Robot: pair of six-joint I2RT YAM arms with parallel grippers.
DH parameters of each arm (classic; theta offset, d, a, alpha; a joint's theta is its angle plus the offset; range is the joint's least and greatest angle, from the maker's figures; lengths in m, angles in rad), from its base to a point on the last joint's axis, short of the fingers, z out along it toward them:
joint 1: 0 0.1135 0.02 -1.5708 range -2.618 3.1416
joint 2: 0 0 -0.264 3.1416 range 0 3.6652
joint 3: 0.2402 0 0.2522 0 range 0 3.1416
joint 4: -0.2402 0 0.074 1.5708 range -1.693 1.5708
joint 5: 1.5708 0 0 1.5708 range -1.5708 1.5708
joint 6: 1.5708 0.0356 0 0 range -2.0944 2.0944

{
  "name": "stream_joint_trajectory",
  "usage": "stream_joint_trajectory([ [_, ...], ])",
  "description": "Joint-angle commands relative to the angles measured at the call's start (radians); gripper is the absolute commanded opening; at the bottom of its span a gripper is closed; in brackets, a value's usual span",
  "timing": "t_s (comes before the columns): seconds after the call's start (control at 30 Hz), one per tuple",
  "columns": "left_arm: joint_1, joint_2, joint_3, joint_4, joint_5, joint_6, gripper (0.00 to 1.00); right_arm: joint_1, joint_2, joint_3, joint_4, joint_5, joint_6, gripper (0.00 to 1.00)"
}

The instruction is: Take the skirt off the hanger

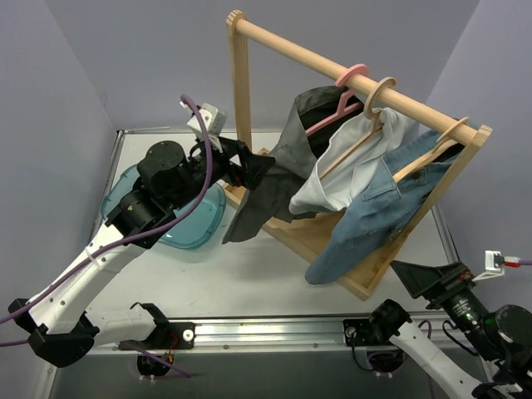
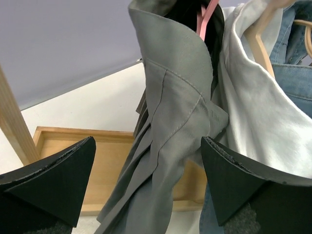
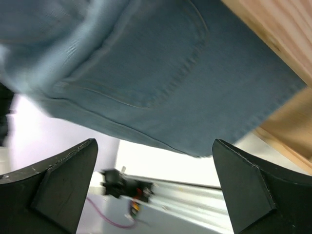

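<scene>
A grey skirt hangs bunched from a pink hanger on the wooden rack's rail. My left gripper is open at the skirt's left edge. In the left wrist view the skirt hangs in the gap between the spread fingers of the left gripper, and I cannot tell whether they touch it. The pink hanger shows at the top. My right gripper is open and empty, low at the rack's near right corner. In its wrist view the right gripper is under a denim garment.
A white garment and the denim garment hang on wooden hangers to the right of the skirt. The rack's wooden base tray lies under them. A teal translucent bowl sits on the table under my left arm.
</scene>
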Motion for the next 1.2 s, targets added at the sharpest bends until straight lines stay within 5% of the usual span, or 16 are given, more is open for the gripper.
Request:
stream_joint_trajectory([
  [0.0,-0.016,0.056,0.083,-0.006,0.034,0.089,0.98,0.022,-0.115,0.006,0.17,0.079,0.083,1.0],
  [0.27,-0.038,0.12,0.118,-0.014,0.088,0.125,1.0,0.061,0.115,0.131,-0.021,0.159,0.003,1.0],
  [0.37,-0.038,0.155,0.149,-0.057,0.071,0.136,0.86,0.045,0.167,0.141,0.017,0.152,-0.037,1.0],
  [0.4,-0.038,0.165,0.169,-0.069,0.065,0.144,0.7,0.045,0.182,0.141,0.029,0.143,-0.043,1.0],
  [0.5,-0.038,0.186,0.187,-0.083,0.071,0.165,0.48,0.045,0.202,0.141,0.08,0.132,-0.062,1.0],
  [0.6,-0.038,0.203,0.204,-0.097,0.062,0.191,0.33,0.045,0.222,0.145,0.103,0.132,-0.073,1.0],
  [0.7,-0.038,0.211,0.23,-0.112,0.049,0.21,0.03,0.045,0.242,0.159,0.115,0.127,-0.073,1.0],
  [0.9,-0.038,0.182,0.255,-0.061,0.031,0.196,0.02,0.045,0.282,0.196,0.126,0.118,-0.096,1.0],
  [1.17,-0.009,0.427,0.664,-0.284,0.097,0.161,0.02,0.044,0.299,0.213,0.146,0.126,-0.093,1.0],
])
